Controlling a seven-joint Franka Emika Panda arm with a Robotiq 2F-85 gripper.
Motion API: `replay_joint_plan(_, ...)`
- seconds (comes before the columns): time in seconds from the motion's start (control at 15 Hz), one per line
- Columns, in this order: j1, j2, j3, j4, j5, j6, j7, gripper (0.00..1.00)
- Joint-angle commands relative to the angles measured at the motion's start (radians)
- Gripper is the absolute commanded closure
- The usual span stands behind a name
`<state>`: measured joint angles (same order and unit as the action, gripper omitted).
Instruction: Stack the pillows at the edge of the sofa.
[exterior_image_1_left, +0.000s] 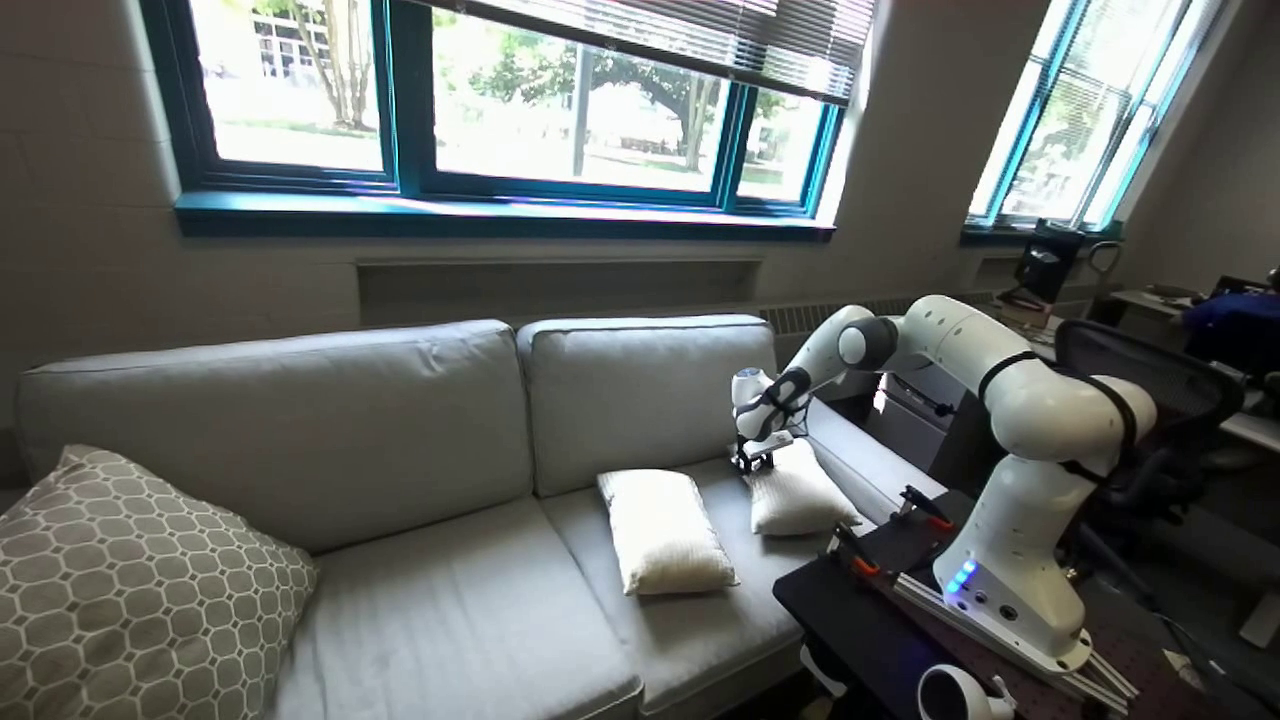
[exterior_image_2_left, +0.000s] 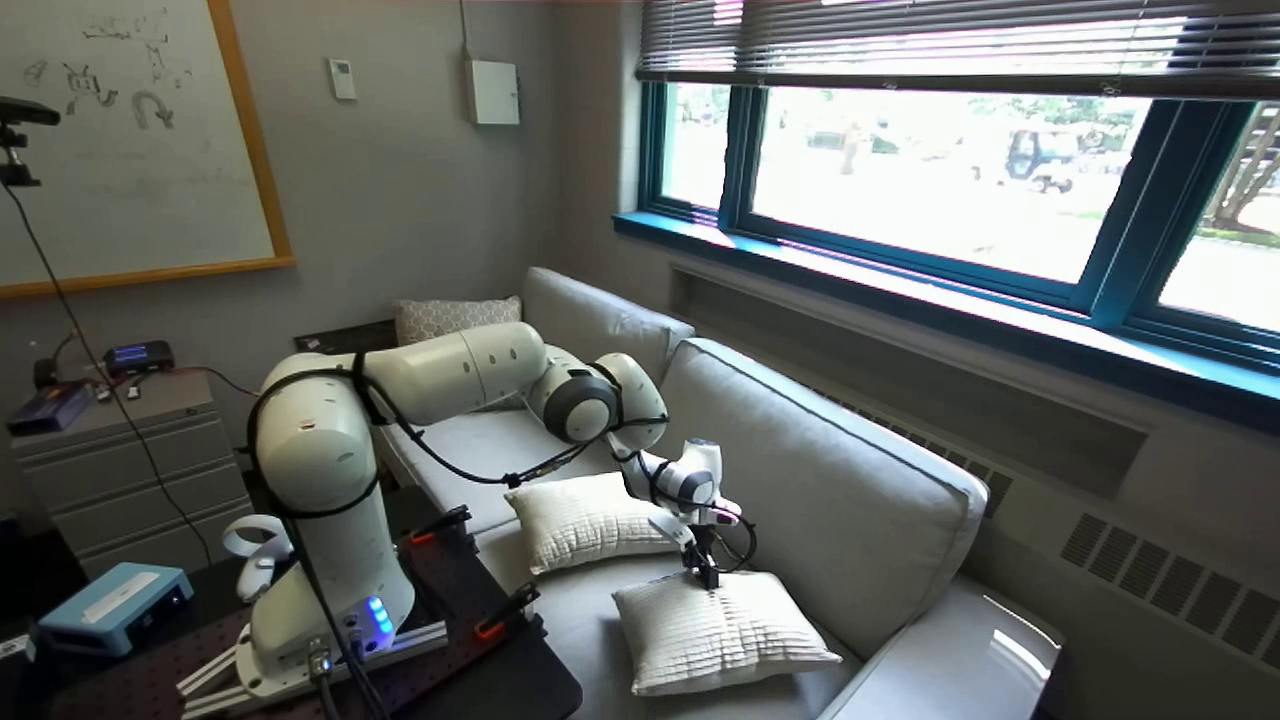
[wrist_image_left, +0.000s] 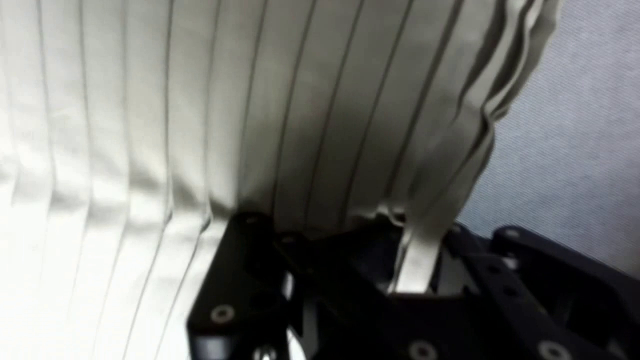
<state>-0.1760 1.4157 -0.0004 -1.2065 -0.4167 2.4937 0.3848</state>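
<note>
Pincer (exterior_image_2_left: 705, 577) closed tight, pinching cream pillow (exterior_image_2_left: 722, 640), near its edge

Near one end of the sofa (exterior_image_1_left: 430, 610), a pillow (exterior_image_1_left: 802, 498) lies just beside the armrest (exterior_image_1_left: 866, 465); a second pillow (exterior_image_1_left: 666, 534) rests nearer the middle, a gap between the two. A patterned cushion (exterior_image_1_left: 150, 590) leans at the sofa's opposite end.
</note>
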Motion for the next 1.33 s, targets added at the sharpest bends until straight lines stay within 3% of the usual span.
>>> replay_joint_plan(0.0, -0.103, -0.140, 0.085, -0.196, -0.017, 0.158, -0.173, 0.98)
replay_joint_plan(0.27, -0.212, -0.206, 0.097, -0.300, -0.008, 0.223, -0.270, 0.98)
replay_joint_plan(0.33, -0.189, -0.222, 0.032, -0.326, 0.121, 0.249, -0.354, 0.98)
replay_joint_plan(0.67, -0.291, -0.268, -0.029, -0.404, 0.279, 0.273, -0.502, 0.98)
replay_joint_plan(0.8, -0.293, -0.276, -0.098, -0.417, 0.318, 0.284, -0.484, 0.98)
replay_joint_plan(0.93, -0.337, -0.286, -0.102, -0.416, 0.356, 0.287, -0.511, 0.98)
replay_joint_plan(1.13, -0.414, -0.356, -0.004, -0.459, 0.399, 0.362, -0.624, 0.97)
replay_joint_plan(1.27, -0.428, -0.405, 0.062, -0.497, 0.390, 0.427, -0.685, 0.98)
